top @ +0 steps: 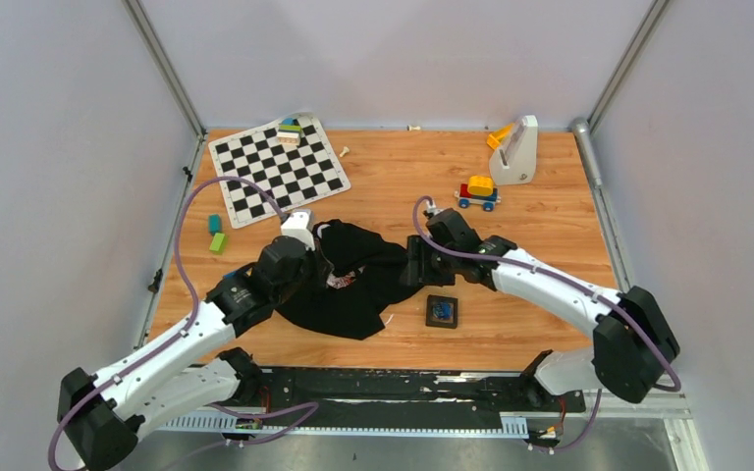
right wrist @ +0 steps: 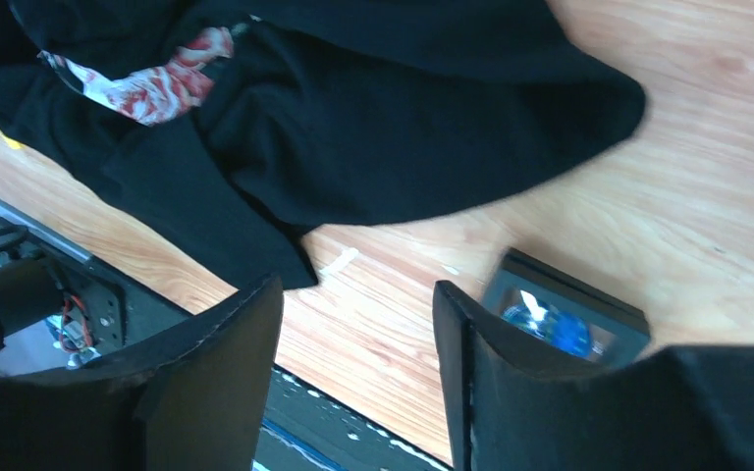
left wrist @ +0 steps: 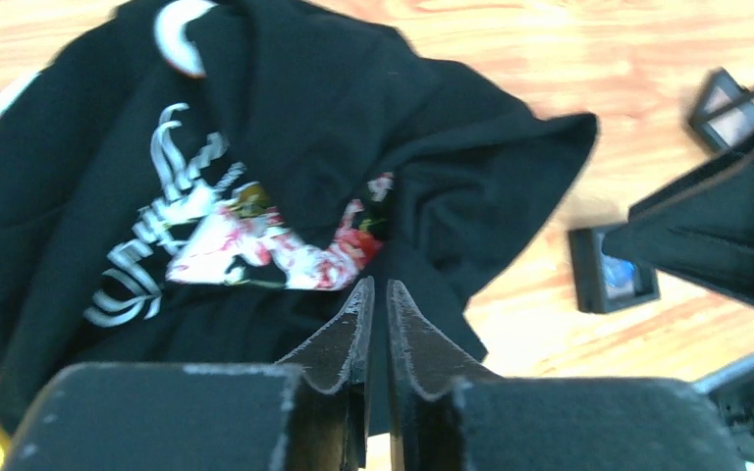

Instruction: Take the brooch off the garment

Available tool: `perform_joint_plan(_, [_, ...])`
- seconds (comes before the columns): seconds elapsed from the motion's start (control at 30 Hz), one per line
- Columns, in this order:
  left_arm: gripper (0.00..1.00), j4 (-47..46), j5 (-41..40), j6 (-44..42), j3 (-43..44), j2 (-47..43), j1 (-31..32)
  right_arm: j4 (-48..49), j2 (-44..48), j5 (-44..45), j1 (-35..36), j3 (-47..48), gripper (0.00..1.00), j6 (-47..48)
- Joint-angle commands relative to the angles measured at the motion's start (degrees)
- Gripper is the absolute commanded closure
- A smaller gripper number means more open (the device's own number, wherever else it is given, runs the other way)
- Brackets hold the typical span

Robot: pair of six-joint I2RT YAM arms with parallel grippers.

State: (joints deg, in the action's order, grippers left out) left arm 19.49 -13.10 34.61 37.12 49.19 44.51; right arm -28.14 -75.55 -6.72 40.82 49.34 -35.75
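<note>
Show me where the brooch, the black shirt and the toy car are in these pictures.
brooch (top: 441,311): top external view, on its blue middle.
black shirt (top: 346,310): top external view, on plain cloth below the print.
toy car (top: 479,186): top external view, on its yellow upper block.

Robot lab: white walls (top: 59,167), test table (top: 383,177)

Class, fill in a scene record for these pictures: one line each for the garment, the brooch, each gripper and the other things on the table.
garment: black shirt with a red and white print, crumpled on the wooden table
brooch: blue disc lying in a small black square tray, beside the shirt, off the cloth
left gripper: shut, empty, over the shirt's print
right gripper: open, empty, over the table by the shirt's edge
other things: checkerboard mat, toy car
</note>
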Motion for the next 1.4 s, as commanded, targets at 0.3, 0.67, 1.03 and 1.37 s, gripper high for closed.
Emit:
perform_joint_plan(0.3, [0.68, -4.6, 11.6, 0.4, -3.1, 4.1, -25.1, 10.9, -23.1, 4.9, 9.0, 22.5, 0.21, 2.0])
perform_joint_plan(0.67, [0.7, -11.6, 22.1, 0.0, -1.1, 14.5, -35.6, 3.3, -45.7, 14.8, 10.8, 47.9, 0.02, 6.7])
perform_joint_plan(1.03, [0.66, -18.6, 33.3, -0.7, -1.7, 19.6, -36.0, 10.7, -41.5, 15.6, 8.2, 42.0, 1.0, 9.2])
perform_joint_plan(1.37, [0.56, -25.2, 42.0, 1.8, -2.7, 18.6, -35.9, 27.3, -25.2, 7.7, 8.4, 19.1, 1.0, 12.3])
